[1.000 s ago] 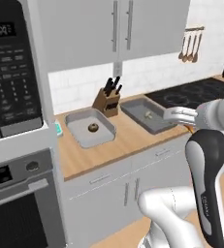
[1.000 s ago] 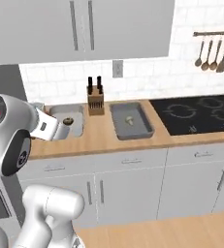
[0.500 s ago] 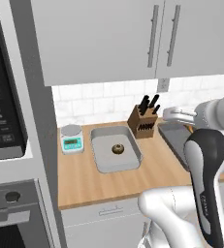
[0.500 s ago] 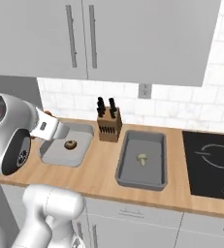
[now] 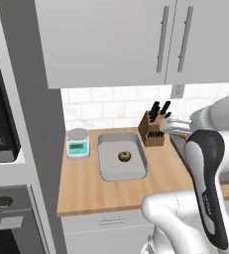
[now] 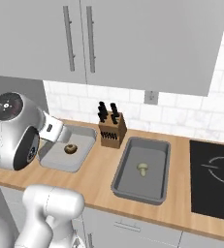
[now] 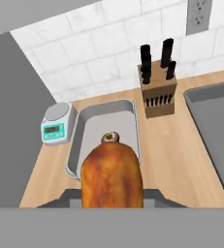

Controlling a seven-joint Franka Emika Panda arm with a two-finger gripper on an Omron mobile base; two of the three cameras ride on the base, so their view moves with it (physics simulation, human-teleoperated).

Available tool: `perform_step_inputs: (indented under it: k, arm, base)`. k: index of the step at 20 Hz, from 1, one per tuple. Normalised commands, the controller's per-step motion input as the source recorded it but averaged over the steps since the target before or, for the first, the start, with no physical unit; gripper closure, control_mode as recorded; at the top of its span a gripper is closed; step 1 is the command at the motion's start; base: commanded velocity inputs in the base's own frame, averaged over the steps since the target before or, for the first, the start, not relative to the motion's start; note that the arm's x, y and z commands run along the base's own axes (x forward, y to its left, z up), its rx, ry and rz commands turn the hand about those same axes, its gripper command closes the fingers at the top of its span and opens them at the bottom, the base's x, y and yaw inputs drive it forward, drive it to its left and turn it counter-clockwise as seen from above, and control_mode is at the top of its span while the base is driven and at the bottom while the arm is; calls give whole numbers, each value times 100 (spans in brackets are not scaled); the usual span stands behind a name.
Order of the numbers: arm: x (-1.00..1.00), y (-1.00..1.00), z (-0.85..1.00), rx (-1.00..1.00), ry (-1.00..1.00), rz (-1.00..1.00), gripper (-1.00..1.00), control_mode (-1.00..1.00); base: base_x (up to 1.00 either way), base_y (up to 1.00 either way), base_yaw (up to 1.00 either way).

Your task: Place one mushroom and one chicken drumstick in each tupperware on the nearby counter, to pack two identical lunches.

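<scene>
We note the orange-brown tapered chicken drumstick [image 7: 112, 177] clamped in the pincer [image 7: 112, 196] as the base has rolled forward and turned left, bringing the light grey tupperware [image 5: 106, 170] nearer for the drop; count: one drumstick, two mushrooms, two tupperwares on the wooden bench [image 5: 91, 191].

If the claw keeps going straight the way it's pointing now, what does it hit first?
Probably the light grey rectangular tupperware holding the small brown mushroom, though depth is unclear; the claw grips an orange-brown chicken drumstick.
</scene>
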Motion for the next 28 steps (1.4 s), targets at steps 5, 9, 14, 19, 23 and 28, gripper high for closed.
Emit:
perform_step_inputs:
  k: [5, 9, 14, 19, 23, 28]
  arm:
    - [51, 14, -74, 2, 50, 2, 100, -100]
    - [82, 3, -55, 5, 48, 0, 100, -100]
    - [90, 14, -53, 0, 20, 0, 100, -100]
    - [46, 50, -70, -13, -3, 1, 100, -100]
    - [46, 23, -79, -12, 0, 1, 100, -100]
    - [50, 0, -60, -2, 4, 2, 100, -100]
  base:
    - [0, 0, 0]
    - [0, 0, 0]
    - [0, 0, 0]
    - [0, 0, 0]
    - [0, 0, 0]
    - [0, 0, 0]
